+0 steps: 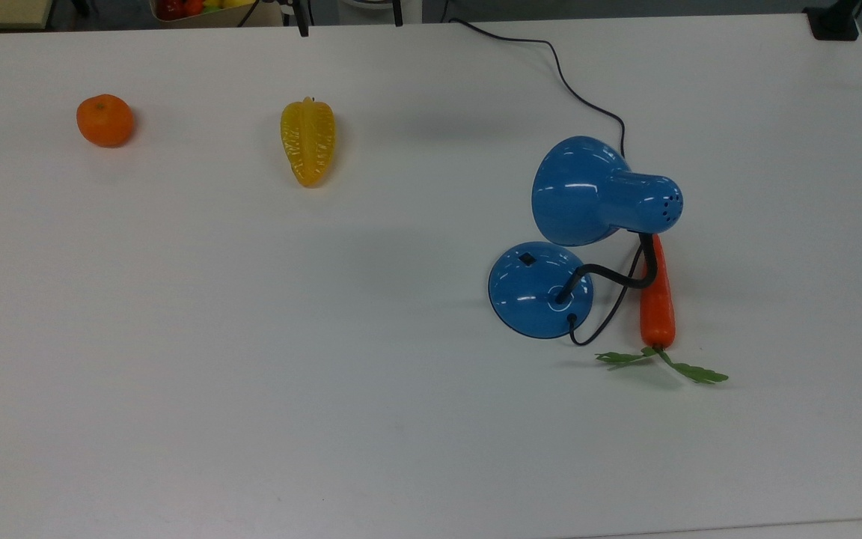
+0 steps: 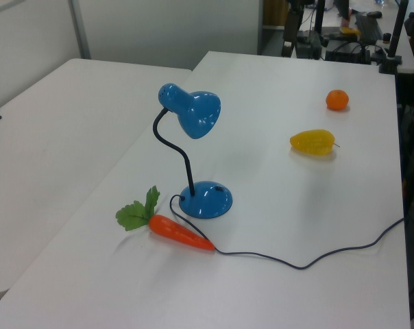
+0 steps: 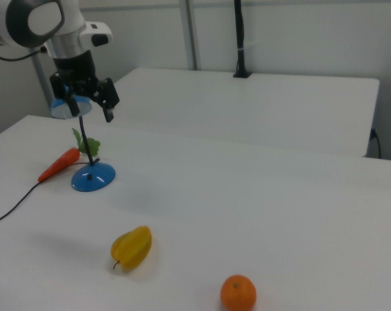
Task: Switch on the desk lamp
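The desk lamp [image 1: 588, 191] stands on the white table [image 1: 251, 337], on the top view's right. Its glossy blue shade hangs over a round blue base [image 1: 539, 292] with a small black switch [image 1: 527, 259]. A black bendy neck joins shade and base. The thin black cord [image 1: 573, 90] runs to the table's far edge. The left view has the lamp [image 2: 197, 113] upright on its base [image 2: 205, 200], unlit. In the right view my gripper [image 3: 90, 105] hangs open, high at the upper left, overlapping the lamp's shade [image 3: 66, 109]. It holds nothing.
A toy carrot [image 1: 657, 299] with green leaves lies right beside the lamp base, under the neck. A yellow starfruit [image 1: 307, 142] and an orange [image 1: 105, 120] lie far off on the top view's left. A second white table [image 2: 63, 137] adjoins.
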Robot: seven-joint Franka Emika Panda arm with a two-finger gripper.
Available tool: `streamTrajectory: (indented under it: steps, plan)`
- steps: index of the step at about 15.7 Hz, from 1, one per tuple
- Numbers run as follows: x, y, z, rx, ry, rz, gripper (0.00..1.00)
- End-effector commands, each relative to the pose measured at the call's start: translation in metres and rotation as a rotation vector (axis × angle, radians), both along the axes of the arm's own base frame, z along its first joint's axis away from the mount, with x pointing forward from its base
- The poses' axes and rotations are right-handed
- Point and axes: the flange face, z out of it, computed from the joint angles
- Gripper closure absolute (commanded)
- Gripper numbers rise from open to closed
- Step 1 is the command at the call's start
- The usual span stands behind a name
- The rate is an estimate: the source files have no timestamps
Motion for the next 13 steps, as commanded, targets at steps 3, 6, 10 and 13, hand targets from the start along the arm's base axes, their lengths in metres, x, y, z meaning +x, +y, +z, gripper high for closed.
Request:
streamTrajectory:
  steps: [3,6,10,13]
  plan:
    - [-0.0007,0.0048,-0.0051,0.006,-0.012,0.014,0.47]
    - [-0.0003,0.0051,-0.0059,0.006,-0.013,0.044,0.84]
    - [0.0022,0.0086,-0.0096,0.013,-0.016,0.049,1.00]
    - [0.0052,0.0102,-0.0128,0.028,-0.018,0.042,1.00]
